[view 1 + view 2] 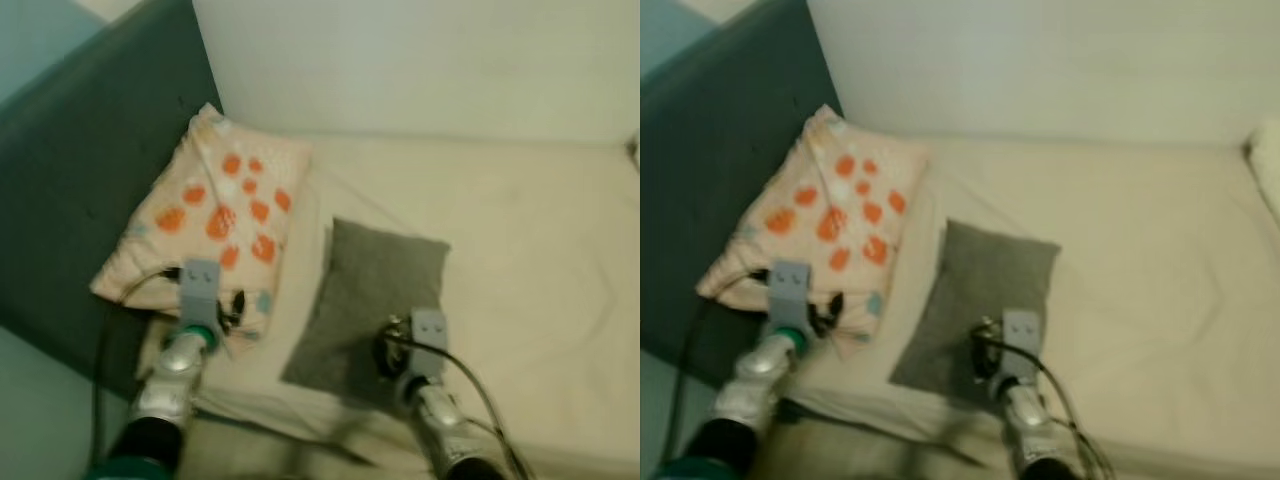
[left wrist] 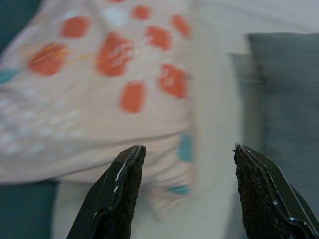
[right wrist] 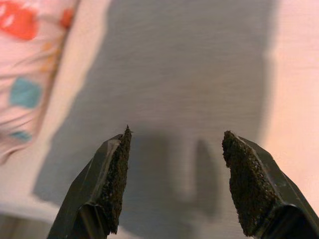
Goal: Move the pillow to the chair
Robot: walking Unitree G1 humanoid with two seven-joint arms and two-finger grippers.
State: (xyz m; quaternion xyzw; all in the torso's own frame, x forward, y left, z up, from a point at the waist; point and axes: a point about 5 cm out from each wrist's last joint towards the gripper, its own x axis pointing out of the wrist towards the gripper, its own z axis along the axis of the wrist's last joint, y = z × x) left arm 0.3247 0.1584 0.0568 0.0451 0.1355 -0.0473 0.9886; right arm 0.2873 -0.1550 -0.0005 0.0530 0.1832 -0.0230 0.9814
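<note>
Grey pillow [image 1: 372, 300] lies ungrasped near the bed's [image 1: 540, 260] front edge, so we judge everything remains: our right gripper [image 3: 174, 184] hovers released above it, our left gripper [image 2: 185, 191] released by the orange-spotted pillow [image 1: 215, 215].

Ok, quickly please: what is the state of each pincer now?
Left pincer: open, empty, near the orange-spotted pillow.
Right pincer: open, empty, above the grey pillow.
</note>
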